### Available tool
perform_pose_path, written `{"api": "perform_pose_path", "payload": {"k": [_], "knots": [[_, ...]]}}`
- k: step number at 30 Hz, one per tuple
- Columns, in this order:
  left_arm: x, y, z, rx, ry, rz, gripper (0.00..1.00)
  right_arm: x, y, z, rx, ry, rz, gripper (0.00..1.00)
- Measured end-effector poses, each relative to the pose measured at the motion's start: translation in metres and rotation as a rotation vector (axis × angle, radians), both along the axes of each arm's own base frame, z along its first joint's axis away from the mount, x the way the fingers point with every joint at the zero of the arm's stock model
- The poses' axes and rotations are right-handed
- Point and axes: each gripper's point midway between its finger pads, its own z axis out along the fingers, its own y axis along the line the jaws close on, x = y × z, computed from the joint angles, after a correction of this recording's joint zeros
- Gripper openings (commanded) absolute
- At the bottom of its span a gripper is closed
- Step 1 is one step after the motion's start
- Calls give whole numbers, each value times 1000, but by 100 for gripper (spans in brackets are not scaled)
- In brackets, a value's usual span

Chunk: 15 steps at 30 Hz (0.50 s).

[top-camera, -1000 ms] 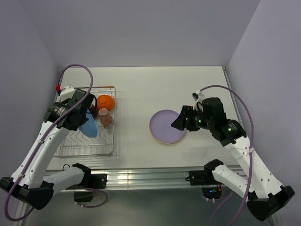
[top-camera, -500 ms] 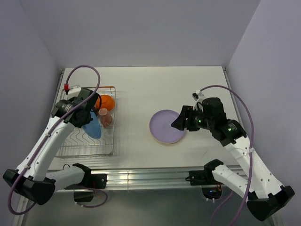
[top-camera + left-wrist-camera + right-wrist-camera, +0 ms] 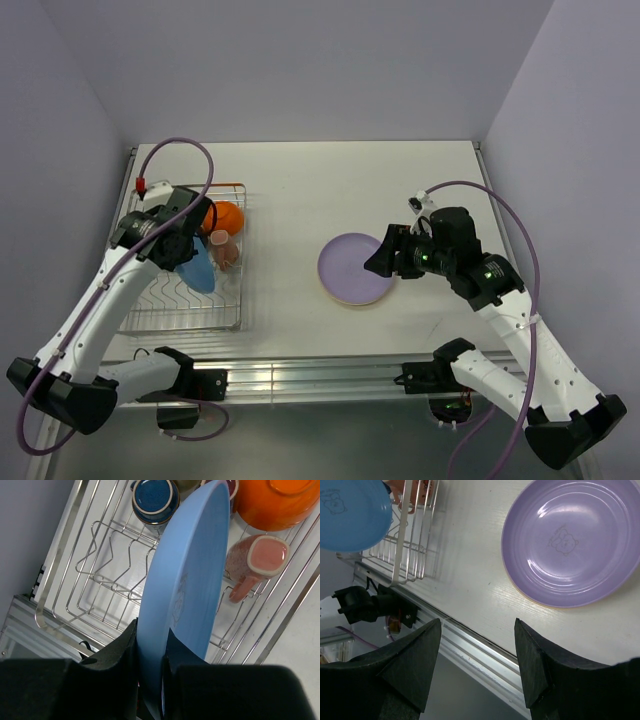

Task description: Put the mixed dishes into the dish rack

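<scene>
My left gripper (image 3: 178, 248) (image 3: 150, 636) is shut on the rim of the blue plate (image 3: 198, 268) (image 3: 187, 580), which stands on edge above the silver wire dish rack (image 3: 190, 312) (image 3: 107, 555). At the rack's far end lie an orange-sided bowl (image 3: 226, 216) (image 3: 277, 502), a pinkish mug (image 3: 226, 251) (image 3: 260, 555) and a dark blue mug (image 3: 155, 495). The lilac plate (image 3: 355, 268) (image 3: 572, 540) lies flat on the table. My right gripper (image 3: 378, 262) (image 3: 477, 625) hovers open at the lilac plate's near right edge, holding nothing.
An aluminium rail (image 3: 320, 375) (image 3: 480, 650) runs along the table's near edge. Grey walls close in on the left, back and right. The rack stands against the left edge of the table (image 3: 300, 190).
The left arm moved the blue plate slightly away from the left wall, over the rack. The right arm and lilac plate have not moved.
</scene>
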Motion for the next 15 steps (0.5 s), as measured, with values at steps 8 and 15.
{"api": "perform_pose_path", "payload": {"k": [8,15], "knots": [[-14,11,33,-27,-112,13,0,0,6,3,27,4,22,67],[-13,4,63,-74,-172,-59,0,-1,21,8,77,23,62,68]]}}
